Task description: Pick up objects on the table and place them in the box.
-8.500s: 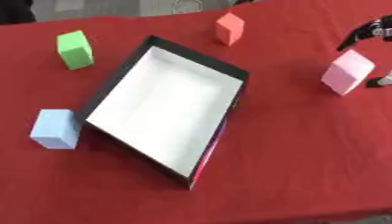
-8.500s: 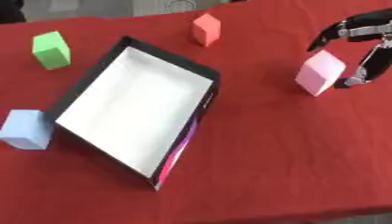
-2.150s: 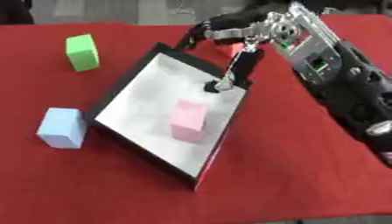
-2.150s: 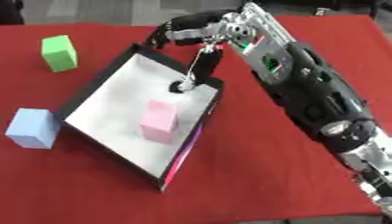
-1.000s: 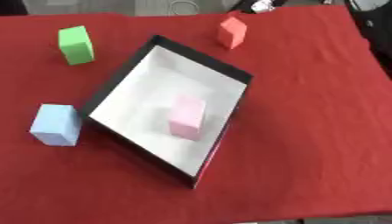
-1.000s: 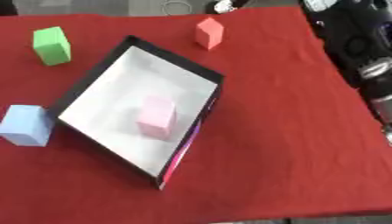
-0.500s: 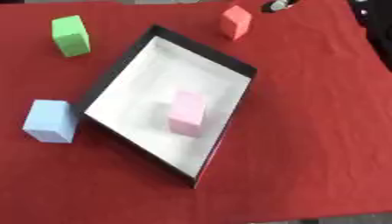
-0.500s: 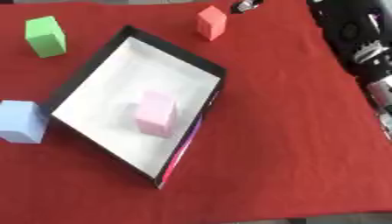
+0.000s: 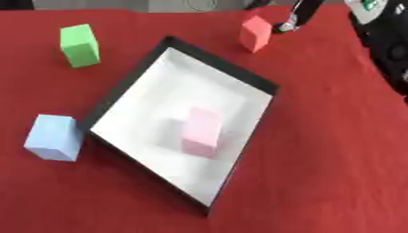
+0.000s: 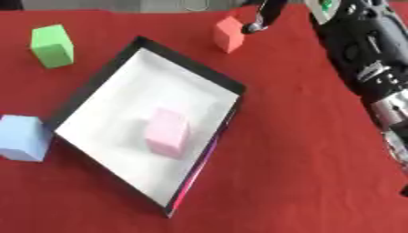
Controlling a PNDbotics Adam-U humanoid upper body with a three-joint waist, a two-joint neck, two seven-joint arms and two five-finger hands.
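Note:
A shallow black box [image 9: 223, 65] with a white floor lies askew in the middle of the red table. A pink block [image 9: 201, 132] stands inside it. Outside the box are a red block [image 9: 255, 32] at the far edge, a green block [image 9: 79, 44] at the far left and a light blue block [image 9: 54, 137] against the box's left side. My right hand [image 9: 296, 13] reaches in from the top, mostly cut off. One straight finger points down just right of the red block, holding nothing. My left hand is in no view.
My right forearm [image 10: 359, 45], black with silver parts, runs down the right side above the table. The red cloth [image 9: 318, 159] lies bare to the right of the box and in front of it.
The pink block went from the table's right side into the box and was let go. The right hand drew back, then came down close beside the red block. The camera shifted slightly.

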